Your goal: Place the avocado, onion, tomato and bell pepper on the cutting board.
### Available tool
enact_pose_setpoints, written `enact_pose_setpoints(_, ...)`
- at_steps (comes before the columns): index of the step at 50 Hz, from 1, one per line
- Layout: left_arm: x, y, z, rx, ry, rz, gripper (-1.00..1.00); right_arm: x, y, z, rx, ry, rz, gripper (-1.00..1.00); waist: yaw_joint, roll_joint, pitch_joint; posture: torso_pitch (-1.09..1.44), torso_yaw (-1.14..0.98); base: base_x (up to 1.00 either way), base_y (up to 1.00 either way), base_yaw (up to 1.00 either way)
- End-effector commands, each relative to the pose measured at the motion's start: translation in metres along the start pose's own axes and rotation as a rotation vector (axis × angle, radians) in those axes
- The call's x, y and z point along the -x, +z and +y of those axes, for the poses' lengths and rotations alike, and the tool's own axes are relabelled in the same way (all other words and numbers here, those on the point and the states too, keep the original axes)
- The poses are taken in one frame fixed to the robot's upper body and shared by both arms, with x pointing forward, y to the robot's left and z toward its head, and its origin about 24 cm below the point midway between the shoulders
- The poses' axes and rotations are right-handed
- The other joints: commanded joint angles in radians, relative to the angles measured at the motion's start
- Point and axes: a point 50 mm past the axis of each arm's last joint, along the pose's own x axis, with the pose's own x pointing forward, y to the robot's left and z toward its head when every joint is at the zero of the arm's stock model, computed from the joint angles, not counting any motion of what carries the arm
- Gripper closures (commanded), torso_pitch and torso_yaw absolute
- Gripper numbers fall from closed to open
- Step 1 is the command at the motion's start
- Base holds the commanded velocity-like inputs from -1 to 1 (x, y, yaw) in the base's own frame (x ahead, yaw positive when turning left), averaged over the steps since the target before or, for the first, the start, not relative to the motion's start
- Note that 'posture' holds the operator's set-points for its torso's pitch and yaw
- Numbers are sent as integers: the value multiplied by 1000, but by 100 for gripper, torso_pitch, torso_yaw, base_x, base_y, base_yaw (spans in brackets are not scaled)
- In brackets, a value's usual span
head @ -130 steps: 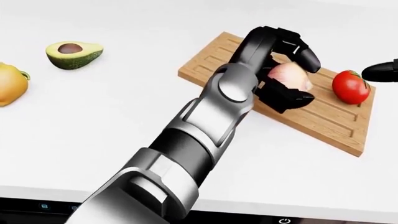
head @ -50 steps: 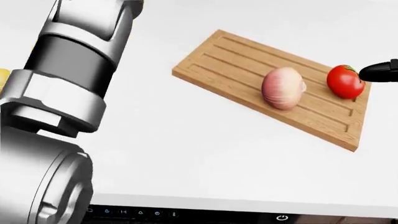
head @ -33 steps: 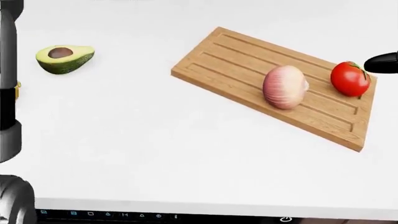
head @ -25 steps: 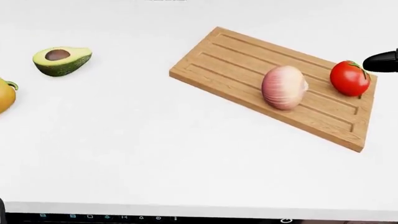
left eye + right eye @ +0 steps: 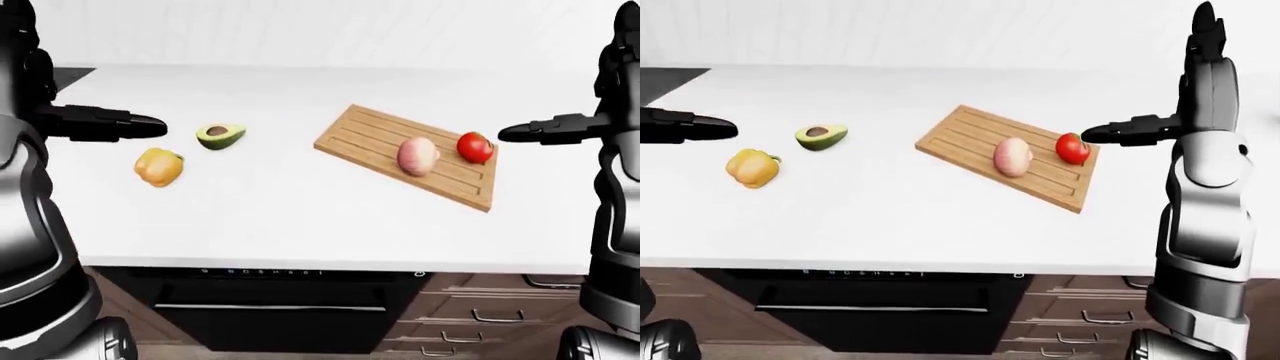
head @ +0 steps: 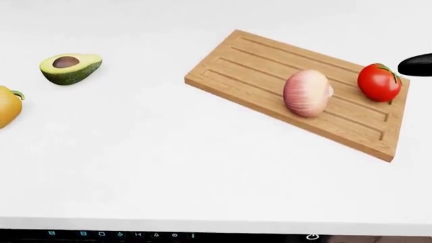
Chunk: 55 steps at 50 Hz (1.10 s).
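The wooden cutting board (image 6: 246, 58) lies slanted on the white counter. On it rest the pinkish onion (image 6: 307, 93) and, further right, the red tomato (image 6: 379, 82). Off the board, the avocado half (image 6: 69, 68) lies cut side up at the left of the head view, and the yellow bell pepper (image 6: 5, 106) sits at the left edge. My left hand (image 5: 150, 126) hovers above the pepper with fingers stretched out, holding nothing. My right hand (image 5: 512, 133) reaches in just right of the tomato, fingers straight and apart from it.
A dark appliance with a control strip (image 5: 300, 271) sits under the counter's near edge. Wooden drawers (image 5: 500, 315) are at lower right. A dark cooktop corner (image 5: 70, 73) shows at the counter's far left.
My left hand let go of the onion, which now rests on the board. The left arm swung away to the left and out of the head view. The right hand barely moved.
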Motion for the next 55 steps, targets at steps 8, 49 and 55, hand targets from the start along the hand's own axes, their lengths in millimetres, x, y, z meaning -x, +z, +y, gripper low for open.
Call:
enact_pose_setpoints(8, 5, -13, 7, 1, 64, -30, -100, -2, 18, -10, 11, -45, -89, -100, -2, 4, -27, 0, 0, 0, 0, 0)
enact_pose_setpoints(49, -7, -82, -21, 41, 21, 94, -100, 0, 19, -9, 25, -38, -94, -100, -2, 6, -41, 0, 0, 0, 0, 0)
enact_pose_setpoints(55, -12, -89, -19, 50, 36, 112, -100, 0, 19, -8, 26, -36, -94, -100, -2, 7, -41, 0, 0, 0, 0, 0)
